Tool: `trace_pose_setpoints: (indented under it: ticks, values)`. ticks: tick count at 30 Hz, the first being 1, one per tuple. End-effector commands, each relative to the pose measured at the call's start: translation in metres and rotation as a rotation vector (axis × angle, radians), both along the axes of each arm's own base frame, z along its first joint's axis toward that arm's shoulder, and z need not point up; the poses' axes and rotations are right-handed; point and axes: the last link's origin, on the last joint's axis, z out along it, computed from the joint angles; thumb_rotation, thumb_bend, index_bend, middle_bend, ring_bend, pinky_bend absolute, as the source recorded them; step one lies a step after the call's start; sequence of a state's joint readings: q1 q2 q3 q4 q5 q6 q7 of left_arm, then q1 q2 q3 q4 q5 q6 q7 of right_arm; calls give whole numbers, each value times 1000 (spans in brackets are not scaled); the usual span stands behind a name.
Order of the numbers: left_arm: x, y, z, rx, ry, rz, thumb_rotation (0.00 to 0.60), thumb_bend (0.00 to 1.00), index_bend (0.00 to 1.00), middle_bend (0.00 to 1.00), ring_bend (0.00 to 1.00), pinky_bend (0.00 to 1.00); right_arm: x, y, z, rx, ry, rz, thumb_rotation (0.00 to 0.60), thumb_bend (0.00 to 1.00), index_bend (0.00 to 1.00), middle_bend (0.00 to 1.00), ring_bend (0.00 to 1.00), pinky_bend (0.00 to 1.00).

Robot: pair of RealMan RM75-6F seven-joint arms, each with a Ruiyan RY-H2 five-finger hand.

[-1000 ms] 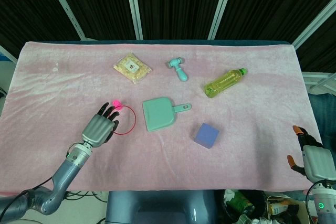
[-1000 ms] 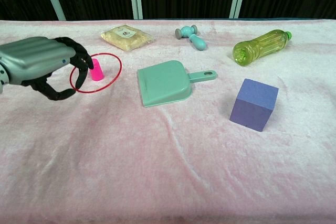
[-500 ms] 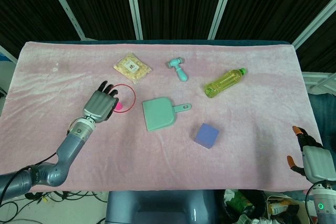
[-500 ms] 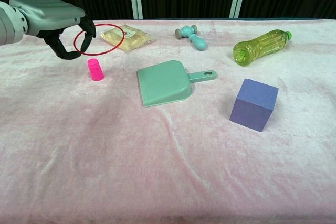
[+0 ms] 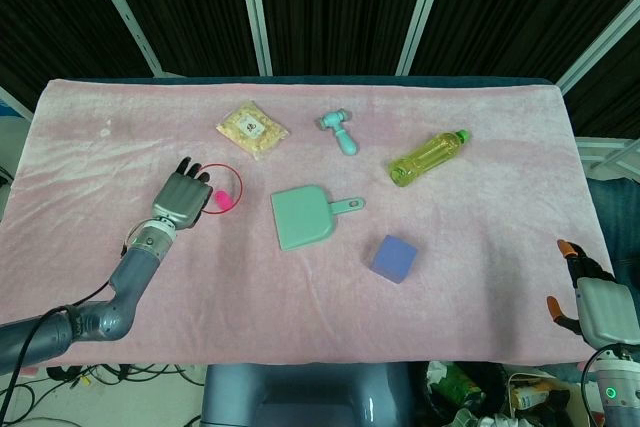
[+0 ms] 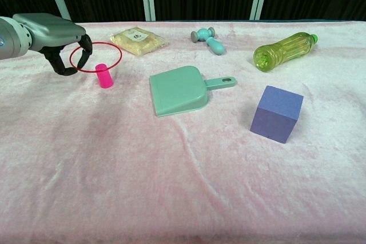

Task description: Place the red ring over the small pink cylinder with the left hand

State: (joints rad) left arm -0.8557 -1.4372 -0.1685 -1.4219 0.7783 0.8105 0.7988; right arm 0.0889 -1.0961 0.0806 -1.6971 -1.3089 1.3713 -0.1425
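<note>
Two hands show: the left hand [image 6: 48, 35] holds the red ring [image 6: 96, 57] in its fingers [image 6: 84, 50], raised over the small pink cylinder [image 6: 103, 76] at ten o'clock on the counter [image 6: 183, 187]; the right hand [image 5: 598, 305] is wide open.

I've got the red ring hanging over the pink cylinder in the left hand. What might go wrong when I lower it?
The left hand pinches the thin red ring by its left edge, so the ring may tilt and catch the top of the small pink cylinder. The cylinder stands upright and narrow on soft pink cloth; a nudge from ring or fingers would likely tip it.
</note>
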Motion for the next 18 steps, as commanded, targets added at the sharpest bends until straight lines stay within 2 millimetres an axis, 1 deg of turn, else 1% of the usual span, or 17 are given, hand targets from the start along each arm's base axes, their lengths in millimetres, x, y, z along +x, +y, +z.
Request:
trace_pose_setpoints:
  ticks: [1,6,13,18]
  values:
    - [-8,-2,-8,-11,-1,15,600,462,635,225,67,30,0,0,1,-4,-1,-2,600,288,64,79,196,319]
    - [-15,1,-15,-5,-10,23,600,462,634,221,60,30,-1,0,1,-4,-3,-5,600,289,64,80,196,319]
    - [-11,6,-24,-4,-23,-4,600,455,598,213,52,25,-1,0,1,-4,-3,-6,600,288,64,80,196,319]
    - [-11,6,-28,-21,-16,3,600,338,477,186,34,10,-1,0,1,-5,-4,-8,600,288,64,79,196,319]
